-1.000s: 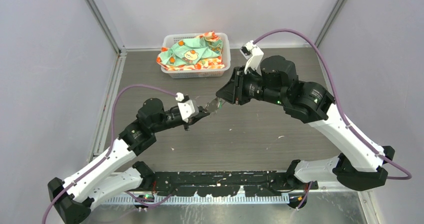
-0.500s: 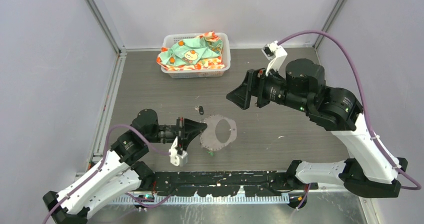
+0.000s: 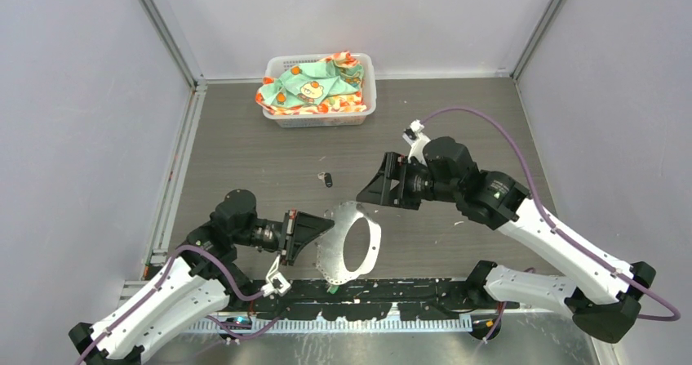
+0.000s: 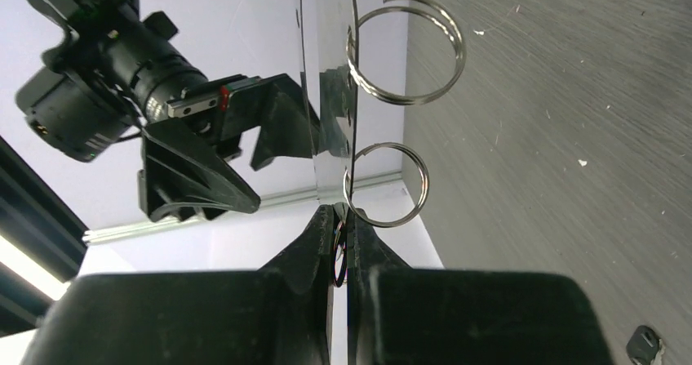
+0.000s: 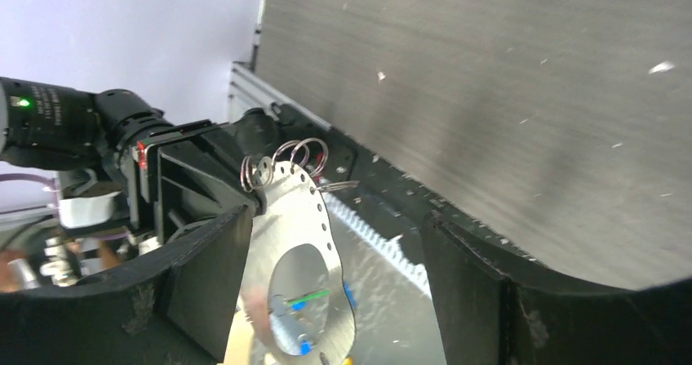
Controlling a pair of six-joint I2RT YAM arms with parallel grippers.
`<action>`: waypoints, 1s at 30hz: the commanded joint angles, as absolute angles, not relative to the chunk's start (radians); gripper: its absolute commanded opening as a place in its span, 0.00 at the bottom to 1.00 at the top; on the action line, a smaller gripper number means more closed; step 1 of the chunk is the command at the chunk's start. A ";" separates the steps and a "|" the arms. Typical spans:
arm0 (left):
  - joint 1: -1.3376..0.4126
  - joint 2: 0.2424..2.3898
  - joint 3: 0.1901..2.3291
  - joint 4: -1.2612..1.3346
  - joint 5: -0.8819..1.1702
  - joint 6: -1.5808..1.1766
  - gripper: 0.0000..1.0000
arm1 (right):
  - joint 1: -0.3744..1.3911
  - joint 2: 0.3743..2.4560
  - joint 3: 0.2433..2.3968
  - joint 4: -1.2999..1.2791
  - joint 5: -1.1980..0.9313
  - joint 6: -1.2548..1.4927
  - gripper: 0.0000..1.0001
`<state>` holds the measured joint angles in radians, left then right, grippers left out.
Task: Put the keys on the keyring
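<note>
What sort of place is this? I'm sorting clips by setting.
Probably a robotics lab test cell, not a home or shop: a left arm and right arm bolted at the near edge of a grey table, boxed in by plain panel walls on metal framing.

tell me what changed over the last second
The left gripper, shut on the keyring, drew it back toward the near edge and turned it in the air. The right gripper opened, pulled away, then came down facing it. The black key is now uncovered; the basket stayed put.
</note>
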<state>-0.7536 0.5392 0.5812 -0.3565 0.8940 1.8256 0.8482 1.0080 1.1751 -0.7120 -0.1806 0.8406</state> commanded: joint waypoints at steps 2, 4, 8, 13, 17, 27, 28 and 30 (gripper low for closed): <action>-0.756 0.542 0.584 -0.347 0.905 1.935 0.00 | 0.840 0.960 1.076 -0.444 -0.356 1.080 0.76; -0.756 0.541 0.585 -0.351 0.885 1.931 0.00 | 0.838 0.943 1.035 -0.408 -0.374 1.133 0.74; -0.756 0.544 0.584 -0.340 0.855 1.911 0.00 | 0.838 0.902 0.939 -0.321 -0.406 1.200 0.67; -0.756 0.554 0.588 -0.304 0.846 1.876 0.00 | 0.839 0.899 0.876 -0.211 -0.445 1.224 0.51; -0.756 0.561 0.608 -0.322 0.861 1.832 0.00 | 0.837 0.929 0.879 -0.162 -0.438 1.196 0.33; -0.756 0.614 0.782 -0.647 0.878 1.520 0.76 | 0.805 0.959 0.961 -0.212 -0.439 1.060 0.01; -0.756 0.622 0.799 -0.668 0.868 1.462 0.83 | 0.798 0.955 0.973 -0.232 -0.439 1.033 0.01; -0.756 0.622 0.815 -0.664 0.848 1.310 0.88 | 0.783 0.947 0.986 -0.251 -0.450 1.012 0.01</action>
<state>-0.7536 0.6174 0.7422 -0.5709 0.8555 1.5909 0.8082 0.9714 0.9054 -0.2527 -0.4229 1.0939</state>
